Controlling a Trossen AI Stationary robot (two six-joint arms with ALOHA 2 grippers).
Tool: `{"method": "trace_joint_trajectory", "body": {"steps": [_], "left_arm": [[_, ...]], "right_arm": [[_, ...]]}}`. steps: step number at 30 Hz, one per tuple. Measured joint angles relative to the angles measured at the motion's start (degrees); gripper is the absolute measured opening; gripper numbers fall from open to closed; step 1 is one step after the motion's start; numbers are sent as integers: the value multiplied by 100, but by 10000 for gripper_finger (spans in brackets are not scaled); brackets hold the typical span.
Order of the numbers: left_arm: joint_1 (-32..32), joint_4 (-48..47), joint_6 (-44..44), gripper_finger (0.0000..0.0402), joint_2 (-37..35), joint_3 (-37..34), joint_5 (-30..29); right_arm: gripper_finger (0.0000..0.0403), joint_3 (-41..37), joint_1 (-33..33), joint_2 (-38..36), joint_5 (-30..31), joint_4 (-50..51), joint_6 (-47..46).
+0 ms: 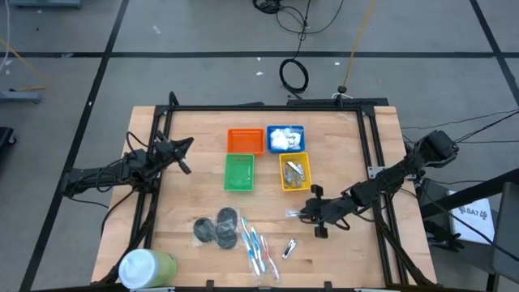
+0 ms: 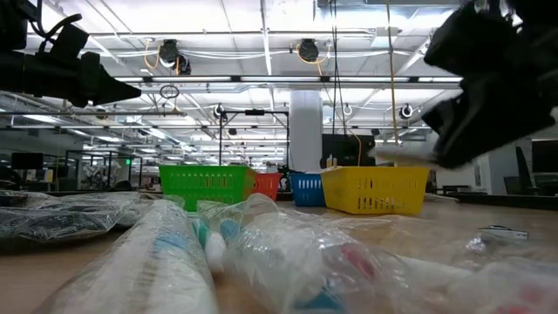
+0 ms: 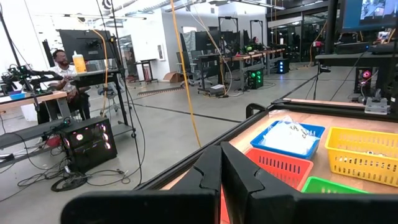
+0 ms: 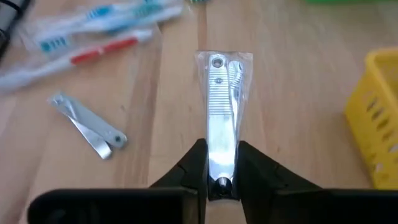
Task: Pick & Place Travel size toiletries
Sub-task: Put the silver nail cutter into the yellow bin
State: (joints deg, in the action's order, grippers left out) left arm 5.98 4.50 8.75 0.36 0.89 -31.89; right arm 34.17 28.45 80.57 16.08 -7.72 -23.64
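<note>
My right gripper (image 4: pixel 221 180) is shut on a silver nail clipper in a clear wrapper (image 4: pixel 219 106), over the table between the toothbrushes and the yellow basket (image 1: pixel 294 172). A second clipper (image 1: pixel 289 248) lies flat on the wood. Wrapped blue, pink and white toothbrushes (image 1: pixel 255 247) and dark grey discs (image 1: pixel 215 227) lie near the table's near edge. White packets fill the blue basket (image 1: pixel 285 138), and clippers lie in the yellow one. My left gripper (image 1: pixel 183 150) is shut, holds nothing, and waits above the table's left side. My right gripper pinches the wrapped clipper by its near end (image 4: pixel 221 163) between the two fingers (image 4: pixel 194 165). The fingers come from the table's right side, in line with the clipper's length. The clipper sticks out ahead of them toward the table's left and is lifted clear of the wood (image 2: pixel 401 153).
The orange (image 1: pixel 245 140), blue, green (image 1: pixel 238 172) and yellow baskets stand in a block at the table's middle. A big white-and-green tub (image 1: pixel 146 268) lies at the near left corner. A black frame rail (image 1: pixel 373 162) runs along the table's sides. A person (image 3: pixel 62 68) sits far off in the room.
</note>
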Motion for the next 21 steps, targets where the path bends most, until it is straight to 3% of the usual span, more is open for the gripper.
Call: {"method": "trace_joint_trajectory", "body": {"steps": [5,9,16,21], "left_arm": [[0,1,0,1,0,-2,2],[-1,0,0,1,0,0,1],[0,-1,0,1,0,0,2],[-1,0,0,1,0,0,2]], "right_arm": [[65,0,-124,-262,55,-203,250],[74,0,-400,-471,391,-188,275],[51,7,-1131,-707,1210,-25,253],[72,-85,-1617,-712,1406,24,-22]]}}
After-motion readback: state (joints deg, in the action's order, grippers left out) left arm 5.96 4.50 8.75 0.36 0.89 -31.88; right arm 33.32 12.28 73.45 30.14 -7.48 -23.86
